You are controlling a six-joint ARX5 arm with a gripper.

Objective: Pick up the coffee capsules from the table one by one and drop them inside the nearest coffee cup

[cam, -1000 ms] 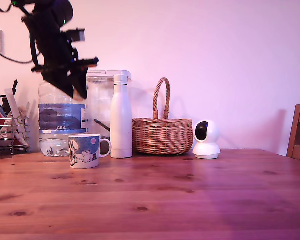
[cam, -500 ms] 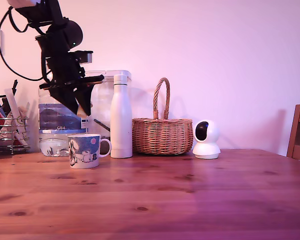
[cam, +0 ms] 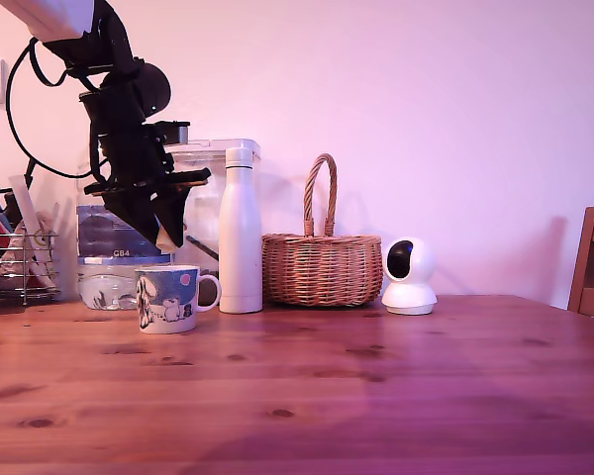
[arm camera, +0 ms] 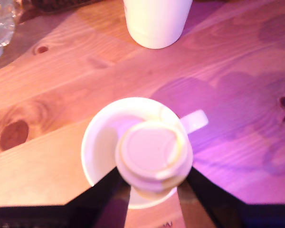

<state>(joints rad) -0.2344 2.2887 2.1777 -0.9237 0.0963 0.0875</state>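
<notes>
Exterior view: your gripper (cam: 168, 236) hangs above the coffee cup (cam: 166, 298), fingertips just over the rim and apart from it. The cup stands on the table (cam: 376, 386) toward this view's left, just beside the white bottle (cam: 241, 230). From this side you cannot tell what the jaws hold.

Wrist view: a capsule (arm camera: 153, 155) sits clamped between the dark fingers (arm camera: 102, 190), jaws closed to its width. It covers part of the cup's (arm camera: 97, 142) mouth, off-centre toward the handle. Release here and it should drop into the cup. Come lower off-centre and a finger may knock the rim, shoving the cup into the bottle (arm camera: 156, 21).
</notes>
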